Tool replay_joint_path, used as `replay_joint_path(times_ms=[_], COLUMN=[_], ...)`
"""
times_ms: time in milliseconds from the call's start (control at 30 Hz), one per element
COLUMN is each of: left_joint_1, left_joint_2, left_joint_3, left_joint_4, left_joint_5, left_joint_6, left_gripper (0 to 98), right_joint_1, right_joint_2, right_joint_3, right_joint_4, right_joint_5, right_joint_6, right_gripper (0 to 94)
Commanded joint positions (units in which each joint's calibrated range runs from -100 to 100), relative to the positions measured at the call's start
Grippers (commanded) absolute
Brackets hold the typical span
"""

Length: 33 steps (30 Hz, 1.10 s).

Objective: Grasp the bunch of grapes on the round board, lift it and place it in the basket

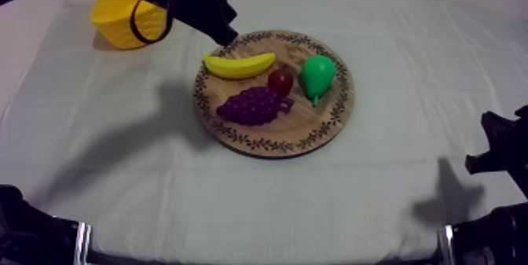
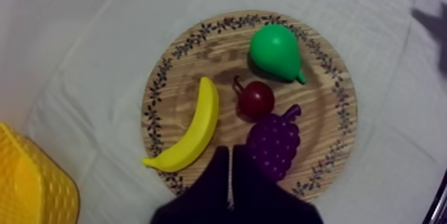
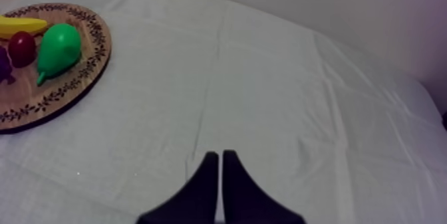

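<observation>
You have the bunch of grapes [image 1: 253, 105] lying on the wooden board [image 1: 236, 138], toward its near-left side. The small red fruit [image 1: 280, 81] is just beside it, the banana [image 1: 240, 65] lies behind it, and the pear [image 1: 317, 75] is off to the right. Your left gripper [image 2: 229, 152] hangs above the board's far-left rim, its 2 fingers pressed together on nothing. The yellow basket [image 1: 118, 16] stands apart from the board, at the far left of the cloth [image 3: 299, 107]. Your right gripper [image 3: 219, 155] hangs over bare cloth, well away from the board, with its 2 fingers pressed together as well.
</observation>
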Motion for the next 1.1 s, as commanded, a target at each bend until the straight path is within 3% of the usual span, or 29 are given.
replay_joint_path(times_ms=[0, 200, 467, 700, 867, 967, 1067], left_joint_1=[0.2, 1.4, 1.6, 1.8, 1.9, 1.7, 1.7], left_joint_2=[0.9, 2.4, 4.1, 4.3, 4.3, 4.3, 4.4], left_joint_3=[-0.8, -2.4, -5.5, -3.8, 0.2, 1.9, 3.0], left_joint_4=[-0.15, -1.58, -2.15, -2.24, -2.45, -2.68, -2.78], left_joint_5=[0.2, 2.2, 13.1, 13.3, 9.9, 8.7, 8.2], left_joint_6=[-0.3, -2.2, -9.8, -12.5, -12.3, -11.7, -11.5], left_gripper=[0.0, 0.0, 0.0, 2.3, 7.2, 20.3, 52.8], right_joint_1=[0.0, 0.0, 0.0, 0.0, 0.0, 0.0, 0.0], right_joint_2=[0.0, 0.0, 0.0, 0.0, 0.0, 0.0, 0.0], right_joint_3=[0.0, 0.0, 0.0, 0.0, 0.0, 0.0, 0.0], right_joint_4=[0.0, 0.0, 0.0, 0.0, 0.0, 0.0, 0.0], right_joint_5=[0.0, 0.0, 0.0, 0.0, 0.0, 0.0, 0.0], right_joint_6=[0.0, 0.0, 0.0, 0.0, 0.0, 0.0, 0.0], right_gripper=[0.3, 0.3, 0.3, 0.3, 0.3, 0.3, 0.3])
